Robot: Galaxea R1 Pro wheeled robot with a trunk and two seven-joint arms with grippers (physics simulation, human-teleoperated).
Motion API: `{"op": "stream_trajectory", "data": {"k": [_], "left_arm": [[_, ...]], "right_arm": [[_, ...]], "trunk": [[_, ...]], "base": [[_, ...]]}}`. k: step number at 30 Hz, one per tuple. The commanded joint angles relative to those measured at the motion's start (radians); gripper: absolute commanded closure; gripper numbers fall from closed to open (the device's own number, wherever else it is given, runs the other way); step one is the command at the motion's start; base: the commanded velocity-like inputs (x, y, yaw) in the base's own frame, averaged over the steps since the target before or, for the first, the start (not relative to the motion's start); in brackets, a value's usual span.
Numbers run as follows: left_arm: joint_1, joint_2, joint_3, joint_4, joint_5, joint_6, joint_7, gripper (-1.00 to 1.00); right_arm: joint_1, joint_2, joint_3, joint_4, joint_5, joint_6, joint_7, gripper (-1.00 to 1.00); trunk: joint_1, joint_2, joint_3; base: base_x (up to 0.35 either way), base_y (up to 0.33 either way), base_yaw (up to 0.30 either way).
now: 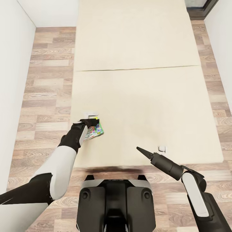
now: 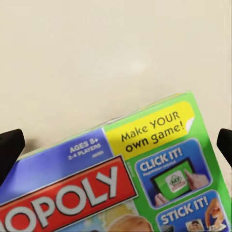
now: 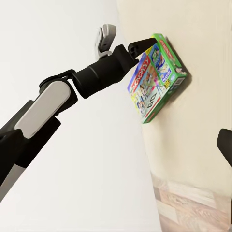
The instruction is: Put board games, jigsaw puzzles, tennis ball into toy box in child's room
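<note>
monopoly box [image 1: 95, 131], near-left part of the bed [image 1: 145, 103]: clamped in the left gripper [image 1: 91, 123]. right gripper [image 1: 140, 150], near-right over the mattress: opening cannot be told.

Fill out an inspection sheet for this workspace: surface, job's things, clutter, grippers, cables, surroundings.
Surface: beige bed mattress, a seam running across it.
Job's things: Monopoly box near the mattress's front-left corner, one edge raised off it.
Clutter: nothing seen.
Grippers: left gripper closed on the Monopoly box's edge; right gripper over the mattress's front edge, holding nothing, opening unclear.
Cables: nothing seen.
Surroundings: wood-plank floor either side, white walls, a dark window frame at far right.
</note>
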Motion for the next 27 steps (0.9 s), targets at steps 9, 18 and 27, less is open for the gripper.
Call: {"op": "stream_trajectory", "data": {"k": [9, 18, 27], "left_arm": [[0.000, -0.001, 0.006, -0.002, -0.008, 0.005, -0.002, -1.00], [0.000, -0.001, 0.005, -0.002, -0.008, -0.004, -0.002, -1.00], [0.000, -0.001, 0.005, -0.002, -0.008, -0.009, -0.002, -1.00]], "right_arm": [[0.000, 0.000, 0.005, 0.000, -0.003, 0.006, -0.013, -1.00], [0.000, 0.000, 0.025, 0.000, -0.003, -0.021, -0.020, -1.00], [0.000, 0.000, 0.025, 0.001, -0.003, -0.026, -0.021, -1.00]], "trunk": [[0.000, -0.002, -0.001], [0.000, -0.002, -0.001], [0.000, -0.002, -0.001]], "base": [[-0.056, -0.130, 0.000], [-0.052, -0.063, 0.000], [-0.059, -0.002, 0.000]]}}
